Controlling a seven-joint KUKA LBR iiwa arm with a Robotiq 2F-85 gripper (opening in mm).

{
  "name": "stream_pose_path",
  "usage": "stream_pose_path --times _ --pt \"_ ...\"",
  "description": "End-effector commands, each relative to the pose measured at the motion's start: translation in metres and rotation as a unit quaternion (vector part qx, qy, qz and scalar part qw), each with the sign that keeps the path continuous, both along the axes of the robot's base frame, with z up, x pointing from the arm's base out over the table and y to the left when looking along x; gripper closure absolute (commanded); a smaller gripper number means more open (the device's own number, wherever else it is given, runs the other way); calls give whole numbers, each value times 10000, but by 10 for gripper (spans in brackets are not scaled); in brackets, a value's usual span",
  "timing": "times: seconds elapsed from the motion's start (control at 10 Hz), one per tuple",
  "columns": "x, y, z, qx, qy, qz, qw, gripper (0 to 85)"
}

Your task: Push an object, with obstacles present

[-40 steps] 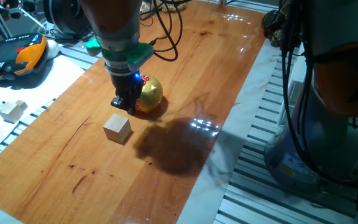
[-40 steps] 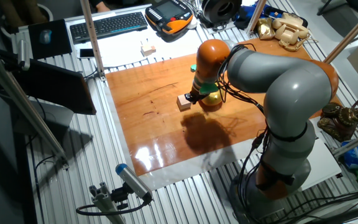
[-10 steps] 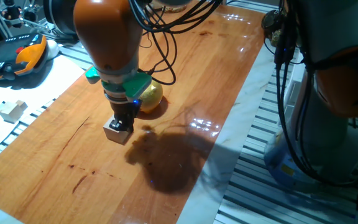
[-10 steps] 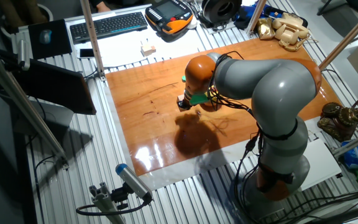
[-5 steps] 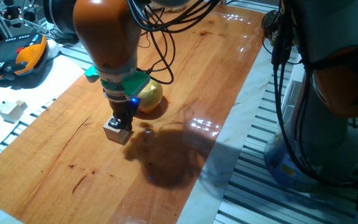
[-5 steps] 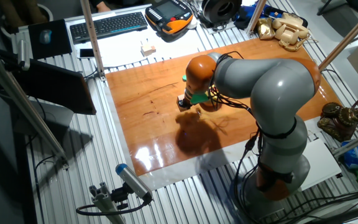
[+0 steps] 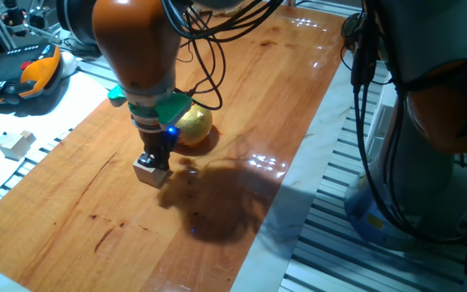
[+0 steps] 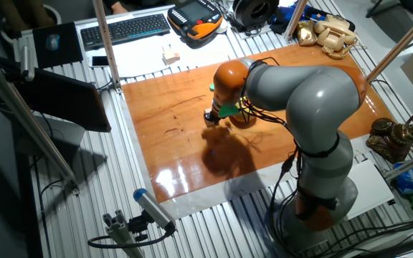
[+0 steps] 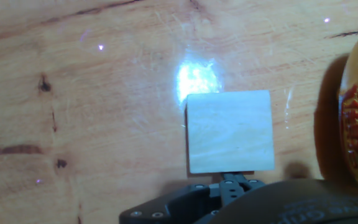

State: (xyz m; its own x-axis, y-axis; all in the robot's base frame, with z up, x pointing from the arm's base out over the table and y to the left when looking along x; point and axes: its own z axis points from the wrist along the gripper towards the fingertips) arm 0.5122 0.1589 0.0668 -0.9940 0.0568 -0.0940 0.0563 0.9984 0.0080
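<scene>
The little wooden cube [image 7: 150, 171] has slid a bit further along the wooden table [image 7: 242, 122], away from the golden pig [image 7: 191, 126], which has stayed put. So the push is working and the pig is not in the way. The arm leans down with the gripper [image 7: 156, 158] low, its tip touching the cube's edge. The fingers are closed

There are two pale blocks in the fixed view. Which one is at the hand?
The beige wooden cube on the brown table, directly at the hand near the golden pig. The whiter block lies far off it.
</scene>
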Motion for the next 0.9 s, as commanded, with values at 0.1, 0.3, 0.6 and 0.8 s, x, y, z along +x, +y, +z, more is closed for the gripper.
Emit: stream_pose_path --times 0.1,0.3,0.6,0.8 --pt "62 -7 26 9 10 17 10000 850" --pt "117 16 53 18 18 2 10000 850" --pt "179 24 60 20 25 -13 10000 850" --pt "244 3 81 0 33 33 10000 850"
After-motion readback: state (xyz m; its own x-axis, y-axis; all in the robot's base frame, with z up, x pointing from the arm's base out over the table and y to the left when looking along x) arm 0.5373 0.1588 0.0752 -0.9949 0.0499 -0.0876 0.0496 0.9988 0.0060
